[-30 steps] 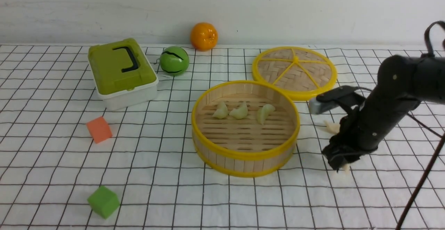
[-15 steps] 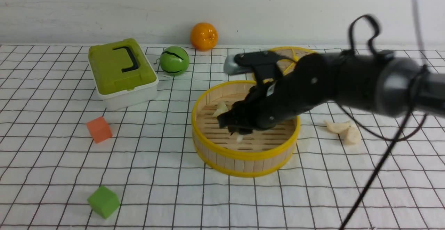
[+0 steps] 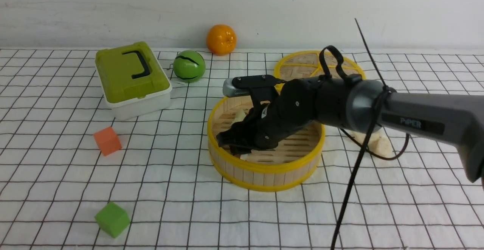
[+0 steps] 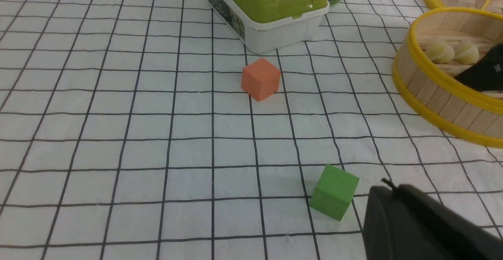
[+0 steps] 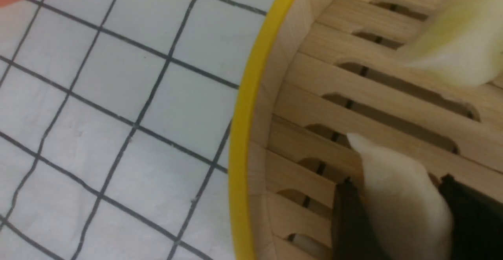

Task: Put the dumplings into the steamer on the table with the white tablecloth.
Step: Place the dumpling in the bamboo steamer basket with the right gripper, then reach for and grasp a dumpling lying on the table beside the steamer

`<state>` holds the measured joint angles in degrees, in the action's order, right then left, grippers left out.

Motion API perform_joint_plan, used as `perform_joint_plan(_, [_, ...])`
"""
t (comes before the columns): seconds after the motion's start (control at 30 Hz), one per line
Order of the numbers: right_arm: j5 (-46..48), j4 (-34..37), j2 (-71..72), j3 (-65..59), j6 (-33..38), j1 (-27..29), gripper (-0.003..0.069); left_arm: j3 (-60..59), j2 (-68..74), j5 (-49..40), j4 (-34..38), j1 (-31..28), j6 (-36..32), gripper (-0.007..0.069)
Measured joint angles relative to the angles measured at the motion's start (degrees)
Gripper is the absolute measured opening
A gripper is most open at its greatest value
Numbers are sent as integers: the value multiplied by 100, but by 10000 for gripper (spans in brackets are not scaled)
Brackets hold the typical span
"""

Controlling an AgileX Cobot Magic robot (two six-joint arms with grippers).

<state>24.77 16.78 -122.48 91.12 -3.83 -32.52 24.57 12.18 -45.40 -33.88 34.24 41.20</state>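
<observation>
The steamer [image 3: 264,166] stands mid-table on the white tablecloth [image 3: 170,189]. My right gripper [image 3: 237,148] reaches down into its near-left part, opening around a cream-white dumpling [image 5: 401,197] just above the slatted floor. A pale green dumpling [image 3: 239,115] shows behind the arm; the others inside are hidden there. Two green dumplings [image 4: 440,50] show in the left wrist view, one [image 5: 459,47] in the right wrist view. Two cream-white dumplings [image 3: 378,144] lie on the cloth right of the steamer. My left gripper [image 4: 387,191] hovers shut beside the green cube.
The woven yellow-rimmed lid [image 3: 302,62] lies behind the steamer. A green-lidded box [image 3: 130,78], a green ball [image 3: 189,66] and an orange [image 3: 221,39] stand at the back. An orange cube [image 3: 107,140] and a green cube [image 3: 112,219] lie at the left.
My right arm has swung left from beside the steamer, carrying a cream-white dumpling over the rim, and now sits further left inside. The left side is unchanged.
</observation>
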Motion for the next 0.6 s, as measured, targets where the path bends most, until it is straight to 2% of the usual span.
perform_joint_plan(0.1, [200,-86,147,-5,-6,0,464,0,0,0,-2,0,0,-13])
perform_joint_plan(0.17, [287,-126,224,-17,-6,12,493,0,0,0,-6,0,0,-13])
perform_joint_plan(0.2, [409,-224,445,-17,-6,57,529,0,0,0,-6,0,0,-13])
perform_joint_plan(0.33, [814,-518,1135,-17,-6,365,549,-12,0,6,-27,0,0,-13])
perform_joint_plan(0.5, [1557,-999,1758,7,52,1299,552,-317,0,364,-186,0,0,-13])
perform_joint_plan(0.53, [1755,-1109,1780,12,183,1620,552,-406,0,507,-216,0,0,-13])
perform_joint_plan(0.6, [2006,-1159,1718,12,339,1872,552,-471,0,630,-221,0,0,-13])
